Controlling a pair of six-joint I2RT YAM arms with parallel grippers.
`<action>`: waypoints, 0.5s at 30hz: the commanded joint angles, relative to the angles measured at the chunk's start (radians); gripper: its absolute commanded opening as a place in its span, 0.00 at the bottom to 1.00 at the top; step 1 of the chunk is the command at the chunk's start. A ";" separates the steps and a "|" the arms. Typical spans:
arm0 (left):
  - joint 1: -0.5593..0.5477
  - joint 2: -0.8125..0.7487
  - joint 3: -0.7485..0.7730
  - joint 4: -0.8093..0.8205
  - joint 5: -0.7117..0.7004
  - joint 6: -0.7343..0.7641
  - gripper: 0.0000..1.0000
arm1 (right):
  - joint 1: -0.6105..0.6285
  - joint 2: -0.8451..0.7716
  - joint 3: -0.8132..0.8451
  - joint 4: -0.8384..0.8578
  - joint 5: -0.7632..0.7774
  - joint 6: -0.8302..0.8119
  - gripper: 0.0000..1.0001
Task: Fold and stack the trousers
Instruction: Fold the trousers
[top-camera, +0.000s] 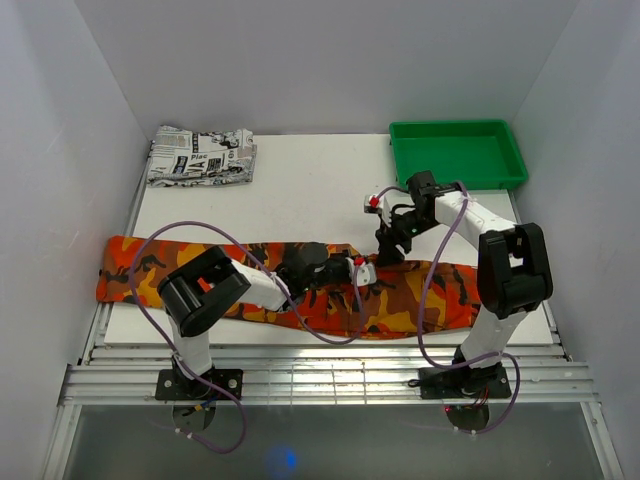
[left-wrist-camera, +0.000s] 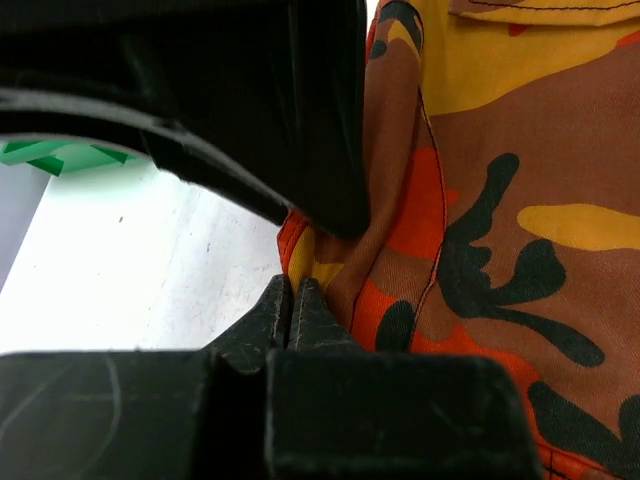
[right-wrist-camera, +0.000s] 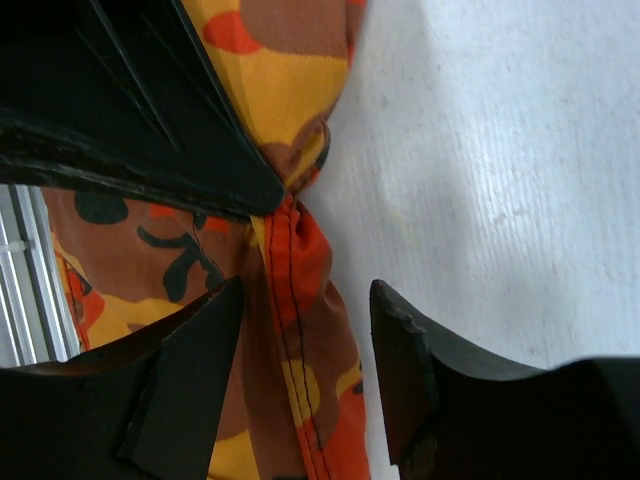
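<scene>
- The trousers (top-camera: 250, 280) lie stretched left to right along the near part of the white counter (top-camera: 300, 190). One end reaches the left edge and the other stops near the right arm's base.
- The camouflage cloth is mostly flat. It is wrinkled and gathered around its middle, where both arms meet.
- The left end effector (top-camera: 362, 270) is raised above the counter at the far edge of the cloth, right of the middle.
- In the left wrist view, the left end effector (left-wrist-camera: 291, 300) has its two fingers pressed together with no gap to speak of. The orange hem of the trousers (left-wrist-camera: 480, 250) runs into the tips, so it appears pinched there.
- The right end effector (top-camera: 388, 250) hangs just beyond and right of the left one, pointing down at the same far edge.
- In the right wrist view, the right end effector (right-wrist-camera: 305, 330) is spread wide. A stitched orange fold of the trousers (right-wrist-camera: 300, 300) lies between its fingers (right-wrist-camera: 190, 370), and neither finger grips it.
- Above that fold, the cloth bunches under a black body (right-wrist-camera: 130, 120); I cannot tell which part this is.
- A green tray (top-camera: 455, 155) sits at the far right corner of the counter.
- A folded newspaper-print garment (top-camera: 200, 157) sits at the far left corner, well apart from the trousers.
</scene>
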 joint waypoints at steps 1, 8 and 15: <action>-0.008 -0.002 -0.003 0.078 -0.012 0.033 0.00 | 0.025 0.019 0.036 -0.021 -0.077 0.051 0.53; -0.005 -0.153 -0.021 -0.047 -0.154 -0.077 0.62 | 0.027 -0.017 -0.032 0.028 -0.015 0.051 0.08; 0.190 -0.520 0.006 -0.504 -0.028 -0.561 0.69 | 0.039 -0.158 -0.196 0.221 0.091 0.099 0.08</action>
